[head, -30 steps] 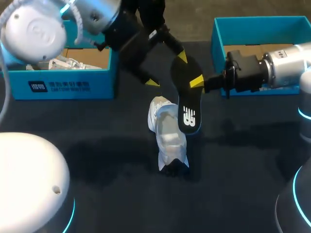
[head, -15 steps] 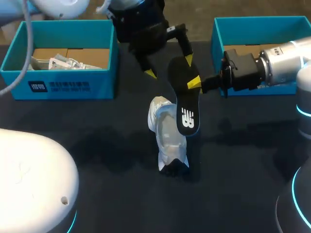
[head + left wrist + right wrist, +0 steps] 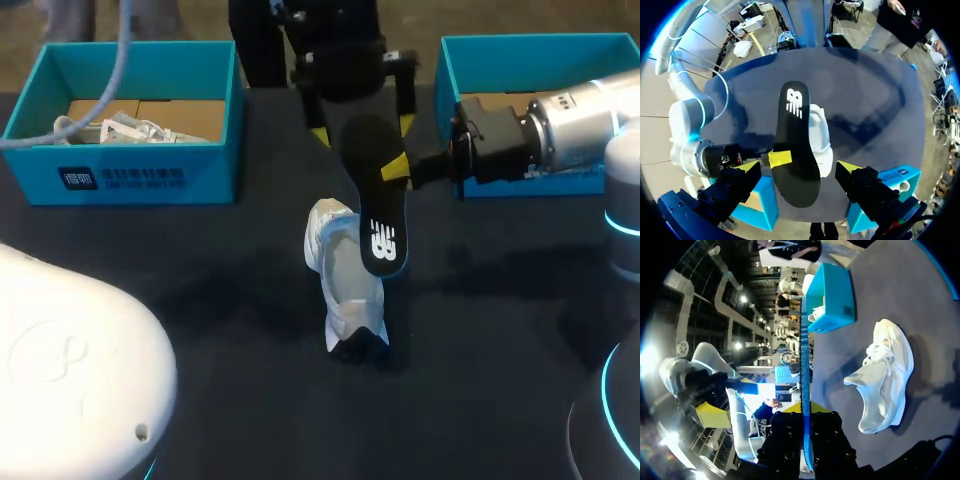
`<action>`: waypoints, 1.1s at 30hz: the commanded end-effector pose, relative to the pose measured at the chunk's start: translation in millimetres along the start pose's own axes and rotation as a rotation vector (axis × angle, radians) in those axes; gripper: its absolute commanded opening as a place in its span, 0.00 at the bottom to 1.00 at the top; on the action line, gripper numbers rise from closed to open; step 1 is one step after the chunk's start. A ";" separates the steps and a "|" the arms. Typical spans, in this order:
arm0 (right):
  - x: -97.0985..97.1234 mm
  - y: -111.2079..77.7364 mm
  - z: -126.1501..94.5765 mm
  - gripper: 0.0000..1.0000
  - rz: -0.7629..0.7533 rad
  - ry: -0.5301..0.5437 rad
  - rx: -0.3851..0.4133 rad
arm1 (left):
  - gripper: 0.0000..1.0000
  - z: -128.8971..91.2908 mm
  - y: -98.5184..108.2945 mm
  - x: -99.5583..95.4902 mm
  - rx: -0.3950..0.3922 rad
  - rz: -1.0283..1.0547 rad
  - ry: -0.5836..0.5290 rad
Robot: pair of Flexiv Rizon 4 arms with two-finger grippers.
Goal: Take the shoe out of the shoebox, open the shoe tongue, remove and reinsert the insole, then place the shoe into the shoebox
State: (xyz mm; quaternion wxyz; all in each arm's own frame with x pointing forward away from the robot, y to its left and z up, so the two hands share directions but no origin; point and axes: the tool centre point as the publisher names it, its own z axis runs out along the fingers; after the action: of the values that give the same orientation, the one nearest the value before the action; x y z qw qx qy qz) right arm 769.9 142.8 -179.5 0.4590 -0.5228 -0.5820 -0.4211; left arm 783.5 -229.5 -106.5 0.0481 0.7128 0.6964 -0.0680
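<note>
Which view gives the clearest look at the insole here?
Left wrist view: the insole faces the camera, its black face almost wholly visible. The head view shows the insole tilted and foreshortened; the right wrist view shows only its thin blue edge, clamped in the right gripper.

Head camera looks down on the table [image 3: 220, 270] from above and behind. Both wrist cameras, closer in, share the shoe [image 3: 823, 131] and insole [image 3: 796, 165].
</note>
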 end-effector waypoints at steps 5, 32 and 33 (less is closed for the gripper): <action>-2.2 2.8 0.2 0.00 0.001 0.000 0.002 | 1.00 -0.4 1.9 -3.4 -0.001 -0.002 0.094; -0.3 8.4 -23.6 0.00 0.006 0.003 -0.045 | 1.00 2.5 4.4 8.1 -0.162 0.026 -0.535; 0.7 9.5 -25.8 0.00 0.005 0.003 -0.049 | 1.00 1.7 3.3 10.0 -0.163 0.014 -0.616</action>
State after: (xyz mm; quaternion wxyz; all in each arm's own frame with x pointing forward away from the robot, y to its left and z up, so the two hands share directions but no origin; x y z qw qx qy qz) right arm 784.8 122.8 -175.7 0.4510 -0.5322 -0.5702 -0.4339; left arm 795.6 -240.4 -102.7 0.1533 0.7051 0.6851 -0.0995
